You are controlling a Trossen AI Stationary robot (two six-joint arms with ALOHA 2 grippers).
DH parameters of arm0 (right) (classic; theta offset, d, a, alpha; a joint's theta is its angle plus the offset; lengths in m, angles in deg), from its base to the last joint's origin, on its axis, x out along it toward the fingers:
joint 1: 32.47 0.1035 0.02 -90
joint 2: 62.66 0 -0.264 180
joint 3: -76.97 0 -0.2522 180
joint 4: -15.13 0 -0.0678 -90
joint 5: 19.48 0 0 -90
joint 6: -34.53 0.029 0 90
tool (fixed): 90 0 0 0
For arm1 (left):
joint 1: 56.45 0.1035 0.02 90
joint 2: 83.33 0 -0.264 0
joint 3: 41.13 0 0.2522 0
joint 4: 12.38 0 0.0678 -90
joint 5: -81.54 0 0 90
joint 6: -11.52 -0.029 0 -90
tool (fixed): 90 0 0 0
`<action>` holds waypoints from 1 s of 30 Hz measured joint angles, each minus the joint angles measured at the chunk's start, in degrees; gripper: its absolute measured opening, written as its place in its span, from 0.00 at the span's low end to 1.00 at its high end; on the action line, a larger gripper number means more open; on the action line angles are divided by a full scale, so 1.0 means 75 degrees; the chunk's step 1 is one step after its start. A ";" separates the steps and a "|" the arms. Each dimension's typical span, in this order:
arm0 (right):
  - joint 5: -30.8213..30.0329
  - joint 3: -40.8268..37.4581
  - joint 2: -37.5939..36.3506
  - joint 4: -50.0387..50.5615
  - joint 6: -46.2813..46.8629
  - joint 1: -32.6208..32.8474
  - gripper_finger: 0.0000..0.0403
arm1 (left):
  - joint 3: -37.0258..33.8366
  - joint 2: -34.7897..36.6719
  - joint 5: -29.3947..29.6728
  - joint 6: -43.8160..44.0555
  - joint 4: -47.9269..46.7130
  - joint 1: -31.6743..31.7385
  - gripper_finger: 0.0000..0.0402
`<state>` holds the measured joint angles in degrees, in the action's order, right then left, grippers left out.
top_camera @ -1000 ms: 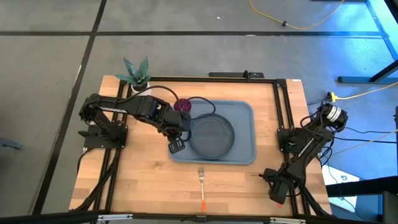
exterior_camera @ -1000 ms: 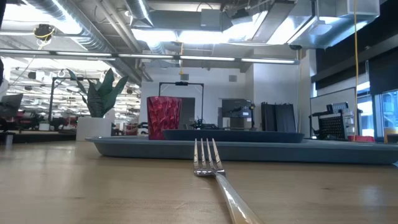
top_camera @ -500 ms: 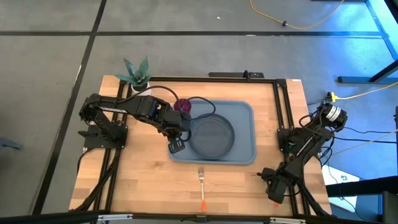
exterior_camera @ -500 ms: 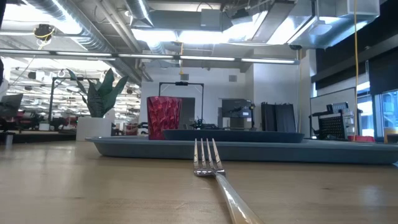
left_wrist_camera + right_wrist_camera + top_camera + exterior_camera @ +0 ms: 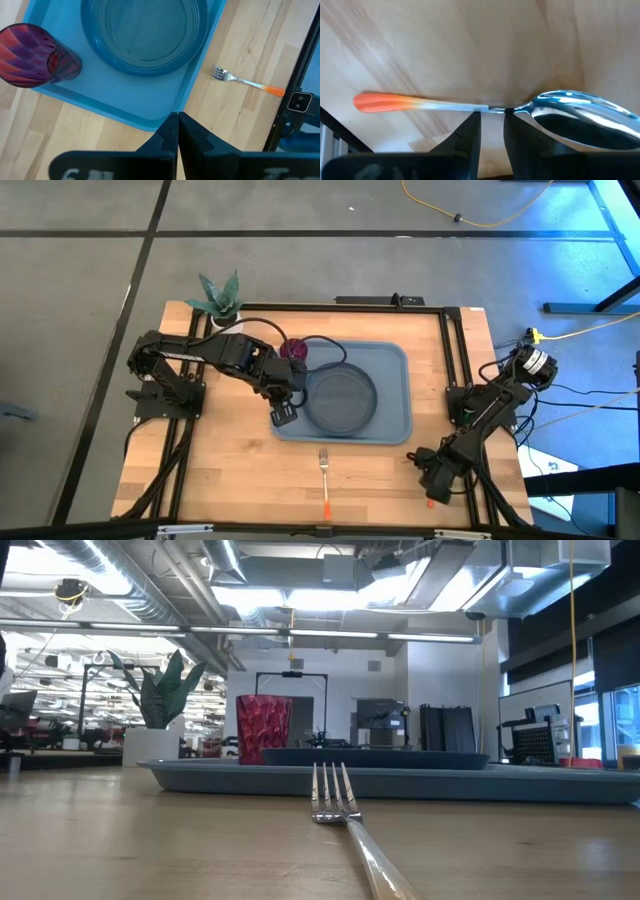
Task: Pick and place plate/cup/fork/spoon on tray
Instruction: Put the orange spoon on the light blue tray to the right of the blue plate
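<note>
Crosswise between its nearly closed jaws, the right gripper (image 5: 492, 131) pinches the spoon (image 5: 485, 106) at the neck, likely for balance; the left gripper (image 5: 178, 132) waits clenched, empty.

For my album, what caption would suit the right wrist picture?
Right end effector pinching the spoon by its neck, just above the wooden table.

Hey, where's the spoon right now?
The spoon is pinched at its neck in the right gripper, low over the table's front-right corner in the high view, right of the fork and off the tray.
</note>
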<state>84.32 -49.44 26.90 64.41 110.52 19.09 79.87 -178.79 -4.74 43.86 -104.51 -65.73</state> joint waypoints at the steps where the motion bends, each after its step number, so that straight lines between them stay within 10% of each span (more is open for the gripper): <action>1: 0.0003 -0.0003 0.0000 -0.0006 0.0013 -0.0022 0.21 | 0.0000 0.0000 0.0000 0.0000 0.0000 0.0000 0.00; 9: -0.0405 0.0662 -0.0007 0.0143 0.0883 -0.0072 0.21 | 0.0000 0.0000 0.0000 0.0000 0.0003 0.0000 0.00; 24: -0.1053 0.1770 -0.0044 0.0452 0.7009 -0.0033 0.21 | -0.0003 0.0003 0.0000 -0.0319 -0.0002 0.0000 0.00; 30: -0.0810 0.1767 0.0049 0.0550 0.7035 -0.0621 0.21 | 0.0000 0.0003 -0.0002 -0.0847 -0.0008 -0.0003 0.00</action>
<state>78.24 -36.18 27.27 68.54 163.28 14.44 79.87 -178.77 -4.76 37.51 -104.57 -65.75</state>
